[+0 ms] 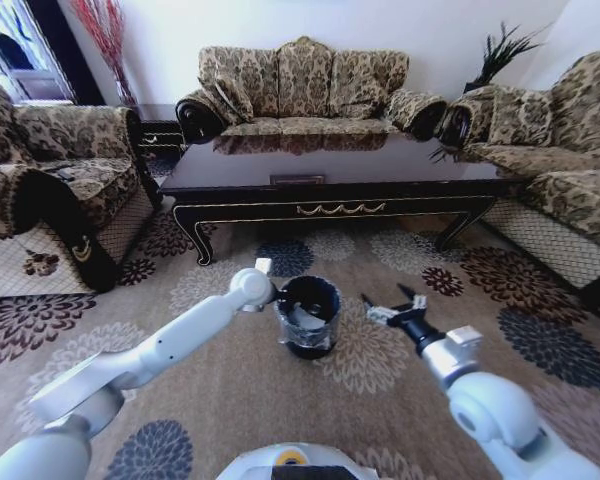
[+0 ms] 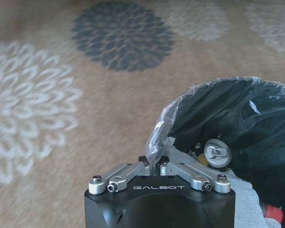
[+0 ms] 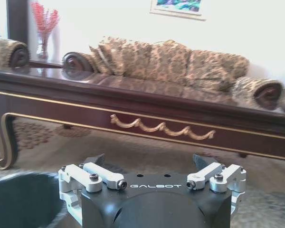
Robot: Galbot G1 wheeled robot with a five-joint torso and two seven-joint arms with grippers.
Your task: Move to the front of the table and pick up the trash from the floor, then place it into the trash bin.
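Note:
The black trash bin [image 1: 308, 316] stands on the flowered carpet floor [image 1: 230, 385] in front of the long dark table [image 1: 330, 170]. My left gripper [image 1: 278, 293] is at the bin's left rim. In the left wrist view this gripper [image 2: 155, 164] is shut, pinching the edge of the clear liner [image 2: 180, 102]. Inside the bin lie trash pieces: a white tissue [image 2: 249, 202] and a red cap [image 2: 274, 213]. My right gripper [image 1: 385, 296] hovers open and holding nothing just right of the bin, pointing at the table. In the right wrist view the right gripper [image 3: 149, 161] faces the table's gold-trimmed apron [image 3: 161, 128], with the bin's rim [image 3: 23, 199] beside it.
Patterned sofas surround the table: one behind it [image 1: 305, 85], one at the left [image 1: 50, 180], one at the right [image 1: 560, 150]. A small dark side table [image 1: 158, 128] sits in the back left corner. Open carpet lies around the bin and toward me.

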